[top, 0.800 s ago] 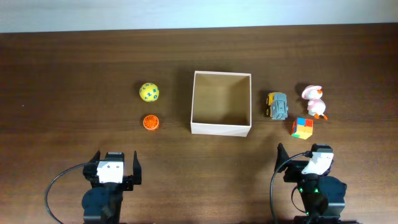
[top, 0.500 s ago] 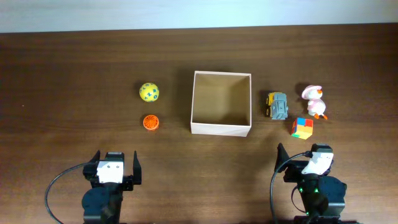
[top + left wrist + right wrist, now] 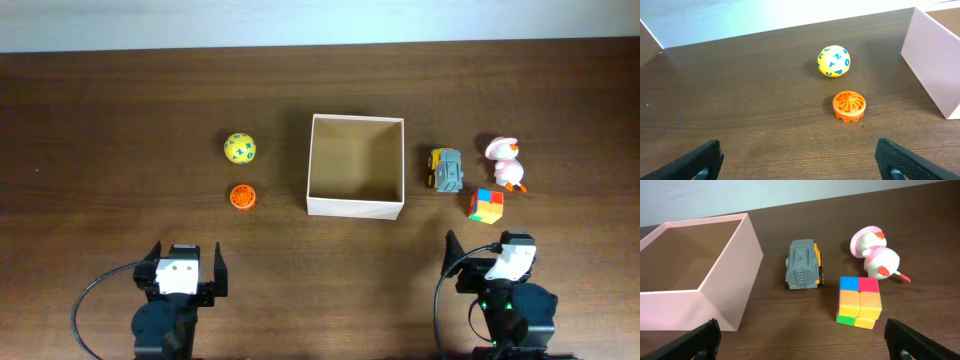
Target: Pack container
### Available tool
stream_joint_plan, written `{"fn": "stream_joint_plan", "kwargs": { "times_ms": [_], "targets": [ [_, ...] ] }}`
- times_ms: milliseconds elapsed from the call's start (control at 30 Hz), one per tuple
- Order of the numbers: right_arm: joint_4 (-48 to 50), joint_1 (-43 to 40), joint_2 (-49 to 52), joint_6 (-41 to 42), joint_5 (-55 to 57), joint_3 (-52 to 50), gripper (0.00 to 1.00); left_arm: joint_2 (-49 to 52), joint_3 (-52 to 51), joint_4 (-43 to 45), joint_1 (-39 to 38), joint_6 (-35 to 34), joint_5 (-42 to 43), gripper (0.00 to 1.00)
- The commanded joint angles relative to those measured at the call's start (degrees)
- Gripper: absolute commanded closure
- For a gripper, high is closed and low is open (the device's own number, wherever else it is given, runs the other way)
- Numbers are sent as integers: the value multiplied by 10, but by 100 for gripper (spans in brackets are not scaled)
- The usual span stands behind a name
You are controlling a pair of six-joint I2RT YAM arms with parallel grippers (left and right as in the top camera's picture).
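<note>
At table centre, container (image 3: 355, 209) empty, packing unstarted. Left gripper (image 3: 799, 159), right gripper (image 3: 802, 339): jaws wide, nothing held. Next likely: reach puzzle cube (image 3: 859, 302).

**Wood grain, card and toy plastic**

The bench (image 3: 120, 100) is dark brown wood grain with a faint sheen. The container (image 3: 355, 208) has thin, matt, paper-like walls and a cardboard-coloured floor. The yellow ball (image 3: 834, 61), ribbed orange disc (image 3: 849, 105), grey truck (image 3: 802, 265), colour cube (image 3: 859, 302) and pink figure (image 3: 875, 255) look like smooth plastic. The fingers (image 3: 700, 160) are matt black.
</note>
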Motion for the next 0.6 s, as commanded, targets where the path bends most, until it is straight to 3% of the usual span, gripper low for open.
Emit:
{"fn": "stream_joint_plan", "kwargs": {
  "times_ms": [0,200,400,567],
  "targets": [
    [0,3,-4,-4,-63,-4,1,-5,-6,4,-1,7,44,1],
    [9,3,-4,56,-150,-4,1,-5,-5,57,-1,6,153,1],
    [46,3,-2,87,-160,20,1,17,35,69,-1,-48,152,1],
    [24,3,51,86,-122,106,1,120,120,69,-1,-48,123,1]
  ]
}}
